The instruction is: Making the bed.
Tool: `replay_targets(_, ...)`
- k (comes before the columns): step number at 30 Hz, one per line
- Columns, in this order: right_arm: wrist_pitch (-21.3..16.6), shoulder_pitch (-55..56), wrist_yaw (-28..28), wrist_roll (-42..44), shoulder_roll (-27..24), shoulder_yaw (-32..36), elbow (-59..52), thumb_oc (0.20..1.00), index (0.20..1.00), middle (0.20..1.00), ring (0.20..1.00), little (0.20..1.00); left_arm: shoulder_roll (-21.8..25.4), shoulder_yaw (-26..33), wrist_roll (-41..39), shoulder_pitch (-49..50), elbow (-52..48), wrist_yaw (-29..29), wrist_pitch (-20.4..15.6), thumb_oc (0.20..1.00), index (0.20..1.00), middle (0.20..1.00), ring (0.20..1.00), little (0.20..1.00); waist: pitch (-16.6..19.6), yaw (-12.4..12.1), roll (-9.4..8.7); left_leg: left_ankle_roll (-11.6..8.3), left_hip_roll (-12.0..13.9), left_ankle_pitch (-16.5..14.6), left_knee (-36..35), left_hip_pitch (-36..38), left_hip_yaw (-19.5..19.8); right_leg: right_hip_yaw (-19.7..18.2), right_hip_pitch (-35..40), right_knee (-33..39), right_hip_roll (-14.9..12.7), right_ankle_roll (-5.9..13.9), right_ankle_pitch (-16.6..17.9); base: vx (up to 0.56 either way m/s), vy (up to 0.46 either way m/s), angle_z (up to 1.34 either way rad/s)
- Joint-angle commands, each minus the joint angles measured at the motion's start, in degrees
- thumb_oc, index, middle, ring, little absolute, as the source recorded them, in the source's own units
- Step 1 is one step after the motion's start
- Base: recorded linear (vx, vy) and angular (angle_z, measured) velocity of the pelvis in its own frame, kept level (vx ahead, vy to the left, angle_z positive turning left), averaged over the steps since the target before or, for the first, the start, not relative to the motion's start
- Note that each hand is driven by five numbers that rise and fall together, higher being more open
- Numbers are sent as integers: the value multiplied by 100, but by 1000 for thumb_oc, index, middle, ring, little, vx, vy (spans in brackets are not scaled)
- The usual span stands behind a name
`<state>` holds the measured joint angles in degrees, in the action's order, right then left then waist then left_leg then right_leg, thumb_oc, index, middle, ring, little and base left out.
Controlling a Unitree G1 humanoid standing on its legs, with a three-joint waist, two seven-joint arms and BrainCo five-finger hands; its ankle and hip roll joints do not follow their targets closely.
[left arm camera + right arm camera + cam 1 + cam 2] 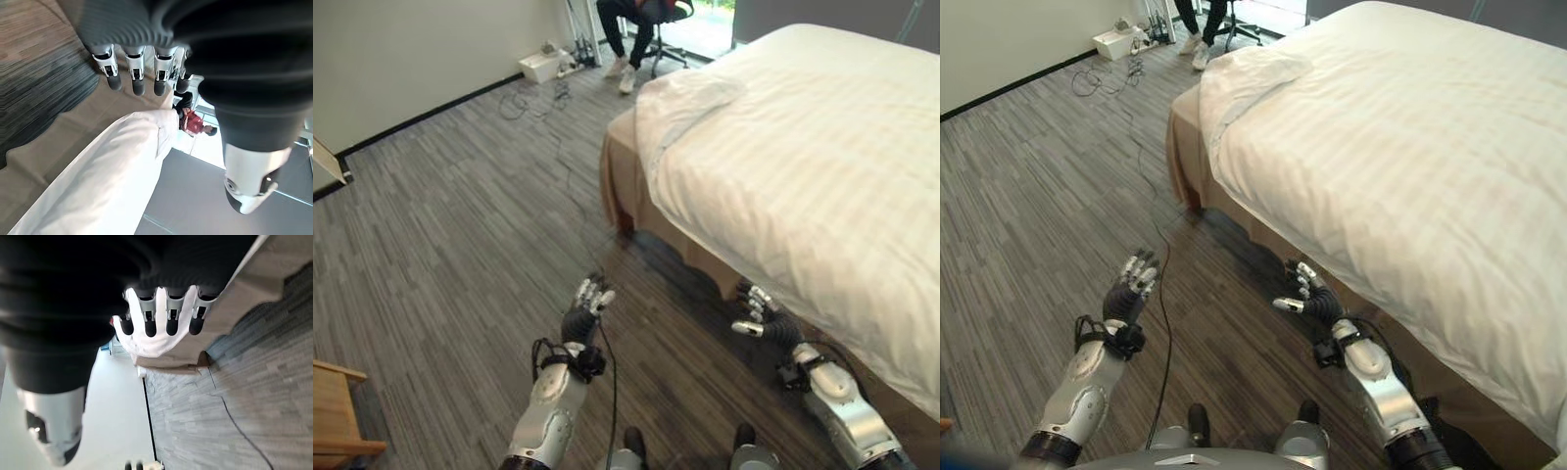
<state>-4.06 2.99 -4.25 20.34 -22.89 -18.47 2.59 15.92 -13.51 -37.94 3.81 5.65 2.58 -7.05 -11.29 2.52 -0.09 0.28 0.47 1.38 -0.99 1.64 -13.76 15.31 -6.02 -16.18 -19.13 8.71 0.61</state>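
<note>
Item: white striped fabric duvet (803, 166) on a bed with a tan fabric skirt (625, 181), occupying the head views from 12 to 4 o'clock. Long axis runs 10 to 4 o'clock; its rumpled, folded-back corner (680, 98) points toward 10.

Left robot hand (587, 305): at 6 o'clock over the grey wood-grain floor (440, 225), fingers relaxed and spread, holding nothing.

Right robot hand (1310, 294): at 5 o'clock, near the duvet's hanging edge but apart from it, fingers loosely extended, empty.

Seated person (631, 29) at 12 o'clock.

Risks, as judged: a one-sided pull could skew the duvet; grabbing the skirt instead would leave the corner rumpled.
</note>
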Motion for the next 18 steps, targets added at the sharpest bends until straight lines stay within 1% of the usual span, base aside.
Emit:
replay_targets(1, -318, -395, -84, 193, 130, -341, -242, 1000, 1000, 1000, 1000, 1000, 249, 137, 175, -216, -187, -22, -329, 1000, 1000, 1000, 1000, 1000, 79, 103, -2, 186, 39, -55, -160, 291, 240, -558, -103, -1052, 514, -127, 348, 112, 123, -16)
replay_targets(2, -308, -415, -115, 201, 99, -383, -227, 1000, 1000, 1000, 1000, 1000, 231, 110, 168, -235, -153, -68, -356, 1000, 1000, 1000, 1000, 1000, 74, 179, 37, 176, 16, -33, -232, 367, 408, -755, -257, -931, 913, -154, 73, 143, 66, -7)
replay_targets(3, -316, -409, -152, 226, 48, -381, -249, 1000, 1000, 1000, 1000, 1000, 207, 76, 128, -232, -138, -135, -352, 1000, 1000, 1000, 1000, 1000, 99, 255, 42, 157, -14, -32, -231, 386, 510, -918, -267, -632, 1286, -192, -185, 232, 33, 38)
replay_targets(4, -330, -365, -182, 234, -50, -335, -296, 1000, 1000, 1000, 1000, 1000, 225, 24, 189, -234, -165, -246, -366, 1000, 1000, 1000, 1000, 1000, 176, 294, 0, 134, -143, -52, -259, 380, 649, -978, -265, 25, 1554, -211, -211, 186, 13, 53)
replay_targets(5, -330, -360, -182, 234, -52, -334, -298, 1000, 1000, 1000, 1000, 1000, 224, 22, 190, -231, -166, -246, -366, 1000, 1000, 1000, 1000, 1000, 171, 307, 10, 131, -132, -57, -261, 392, 666, -958, -231, 60, 1562, -213, -201, 198, -26, 90)
replay_targets(6, -359, -322, -171, 289, -68, -285, -319, 1000, 1000, 1000, 1000, 1000, 236, 16, 206, -259, -135, -240, -385, 1000, 1000, 1000, 1000, 1000, 229, 319, -52, 112, -212, -94, -256, 387, 738, -919, -97, 828, 1604, -244, -86, 133, -38, 67)
replay_targets(7, -391, -246, -107, 334, -80, -235, -346, 1000, 1000, 1000, 1000, 1000, 267, -44, 255, -332, -112, -171, -408, 1000, 1000, 1000, 1000, 1000, 228, 356, -83, 106, -256, -95, -189, 358, 894, -1249, 43, 787, 1696, -299, -133, 169, -35, 70)
replay_targets(8, -417, -193, -129, 368, -71, -224, -340, 1000, 1000, 1000, 1000, 1000, 239, -128, 260, -358, -91, -191, -426, 1000, 1000, 1000, 1000, 1000, 293, 338, -115, 123, -294, -120, -163, 343, 1042, -1454, 124, 818, 1727, -238, -119, 95, -6, 82)
replay_targets(9, -418, -188, -130, 369, -71, -221, -340, 1000, 1000, 1000, 1000, 1000, 239, -133, 260, -357, -89, -191, -428, 1000, 1000, 1000, 1000, 1000, 292, 335, -116, 125, -296, -125, -159, 347, 1043, -1454, 131, 821, 1725, -236, -122, 204, -39, 104)
replay_targets(10, -372, -351, -75, 429, -102, -251, -331, 1000, 1000, 1000, 1000, 1000, 211, -104, 263, -257, -91, -163, -422, 1000, 1000, 1000, 1000, 1000, 433, 247, -76, 124, -312, -169, -229, 436, 986, -1363, 432, 1261, 1716, -254, -22, 164, -42, 86)
replay_targets(11, -372, -351, -75, 430, -103, -252, -331, 1000, 1000, 1000, 1000, 1000, 211, -103, 262, -255, -94, -163, -421, 1000, 1000, 1000, 1000, 1000, 431, 247, -74, 124, -310, -171, -228, 439, 986, -1362, 443, 1275, 1718, -254, -15, 262, -64, 28)
replay_targets(12, -369, -342, -102, 328, -141, -208, -385, 1000, 1000, 1000, 1000, 1000, 233, -90, 150, -148, -117, -278, -338, 1000, 1000, 1000, 1000, 1000, 496, 222, -49, 123, -313, -174, -233, 441, 966, -1349, 561, 1468, 1738, -277, 9, 136, -23, -10)
replay_targets(15, -364, -263, -72, 196, -181, -145, -426, 1000, 1000, 1000, 1000, 1000, 259, -65, 189, -102, -96, -258, -309, 1000, 1000, 1000, 1000, 1000, 519, 234, -33, 121, -312, -176, -244, 458, 967, -1365, 628, 1521, 1748, -300, -2, 83, -12, -2)
replay_targets(18, -341, -111, -106, 135, -219, -110, -470, 1000, 1000, 1000, 1000, 1000, 218, -68, 51, -131, -83, -216, -265, 1000, 1000, 1000, 1000, 1000, 528, 272, -14, 102, -303, -175, -329, 511, 939, -1337, 682, 1566, 1746, -312, -42, 78, -25, 1)
